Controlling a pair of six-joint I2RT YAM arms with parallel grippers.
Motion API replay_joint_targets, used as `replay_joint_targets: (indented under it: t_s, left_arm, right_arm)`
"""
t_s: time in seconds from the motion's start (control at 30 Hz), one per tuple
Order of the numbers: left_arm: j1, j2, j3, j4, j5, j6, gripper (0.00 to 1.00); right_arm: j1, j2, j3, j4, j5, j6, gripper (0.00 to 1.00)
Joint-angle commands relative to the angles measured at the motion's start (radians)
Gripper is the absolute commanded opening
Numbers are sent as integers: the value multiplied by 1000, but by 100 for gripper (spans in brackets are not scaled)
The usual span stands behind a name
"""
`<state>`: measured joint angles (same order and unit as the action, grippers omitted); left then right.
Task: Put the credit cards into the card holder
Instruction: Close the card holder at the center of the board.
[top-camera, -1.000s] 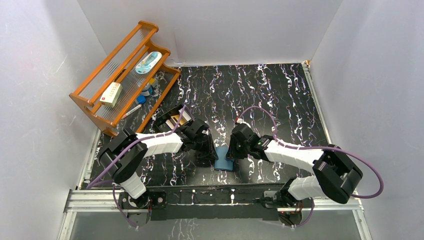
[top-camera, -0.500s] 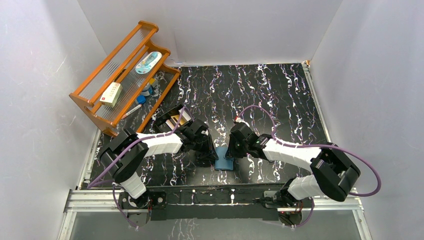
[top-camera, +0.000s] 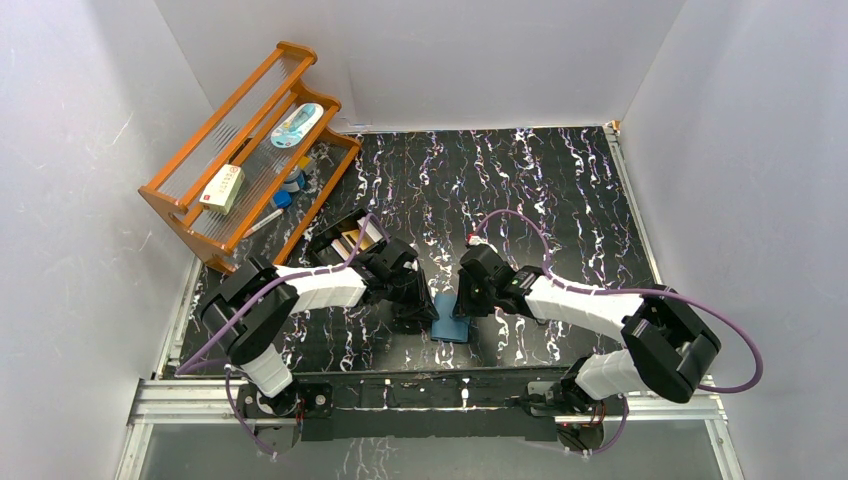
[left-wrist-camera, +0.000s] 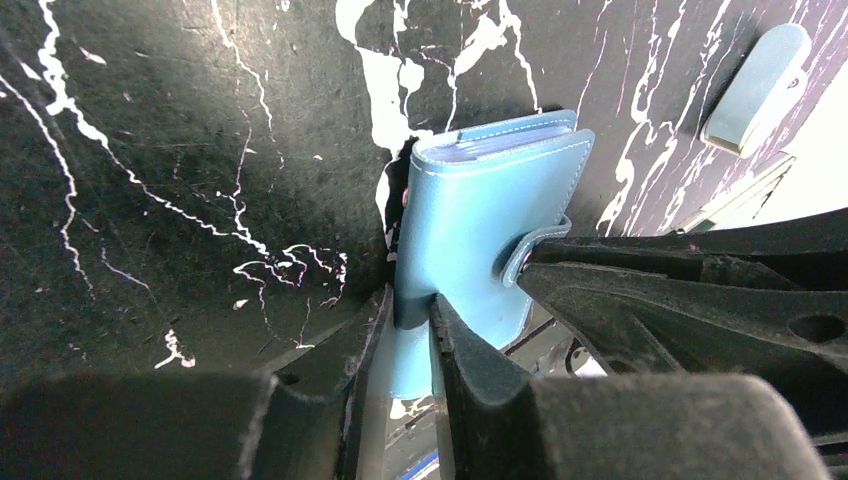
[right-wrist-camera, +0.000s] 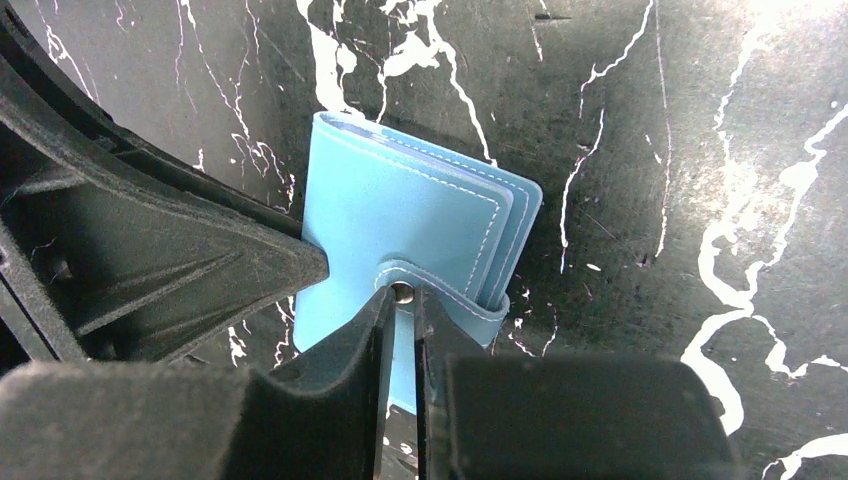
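The card holder (top-camera: 451, 322), a closed teal wallet, sits near the table's front edge between both arms. My left gripper (left-wrist-camera: 410, 306) is shut on one edge of the card holder (left-wrist-camera: 482, 215). My right gripper (right-wrist-camera: 403, 296) is shut on its snap tab (right-wrist-camera: 440, 285), with the metal stud at the fingertips. In the top view the left gripper (top-camera: 421, 314) and right gripper (top-camera: 464, 307) flank the wallet. Pale pocket edges show at its open side (left-wrist-camera: 515, 133). Tan and whitish flat pieces that look like credit cards (top-camera: 352, 238) lie in a black box behind my left arm.
A wooden rack (top-camera: 190, 215) stands at the back left, holding a white-and-red box (top-camera: 222, 188), a pale blue item (top-camera: 296, 125) and small rolls (top-camera: 292, 180). White walls enclose the black marbled table (top-camera: 560, 190). A metal rail (top-camera: 420, 392) runs along the near edge.
Both arms stay at the card holder. The right forearm has edged slightly left. The wallet has barely moved.
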<state>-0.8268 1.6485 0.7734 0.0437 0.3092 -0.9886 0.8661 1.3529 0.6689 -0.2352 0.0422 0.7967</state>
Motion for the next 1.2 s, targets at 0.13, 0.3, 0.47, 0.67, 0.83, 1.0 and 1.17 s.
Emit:
replay_joint_targets:
  t_s: [0.13,0.3,0.47,0.67,0.83,1.0,1.17]
  left_arm:
    - [-13,27,10,27,28,-13,17]
    - [-12,25,13,25,27,-16,16]
    - [-13,20,12,24,22,-17,17]
    - [-12,17,6,22,18,-21,16]
    - [-12,16,9,13,9,-19,17]
    - [-12,17,20,-11,-6,-15,18]
    - [-13,-8,21,-22,-15,-18,19]
  right_arm:
    - [21,33,43,-30,-89,-34,20]
    - [30,47,55,-37,-106,-39,19]
    - [33,57,64,-71,-97,-49,14]
    - [48,83,102,-163,-53,-72,14]
    - [52,93,139,-225,-34,-90,15]
    - [53,84,150,-245,-29,-96,16]
    - [53,65,164,-221,-23,-76,17]
